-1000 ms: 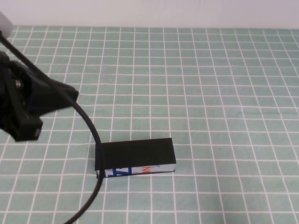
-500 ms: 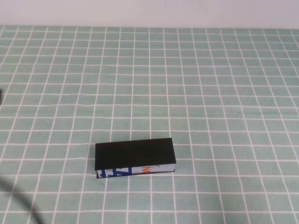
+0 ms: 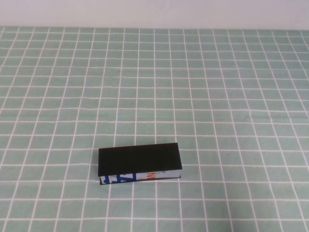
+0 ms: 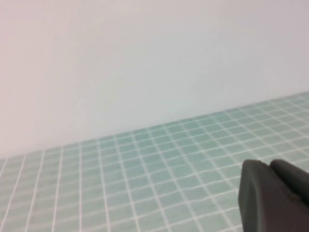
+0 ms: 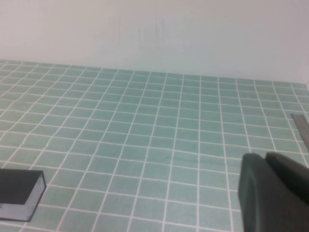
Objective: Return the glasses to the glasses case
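Observation:
The glasses case (image 3: pixel 139 160) lies shut on the green checked cloth, near the front and a little left of centre, its white strip with blue and orange print facing me. One end of it also shows in the right wrist view (image 5: pixel 19 190). The glasses are not in view. Neither arm shows in the high view. My left gripper (image 4: pixel 269 165) is shut and empty above the cloth, facing the white wall. My right gripper (image 5: pixel 264 156) is shut and empty, well to the right of the case.
A white wall (image 3: pixel 154 12) runs along the back of the table. A thin grey strip (image 5: pixel 302 126) lies at the cloth's right edge in the right wrist view.
My left arm and its cable have pulled out of the high view to the left. The case has not moved.

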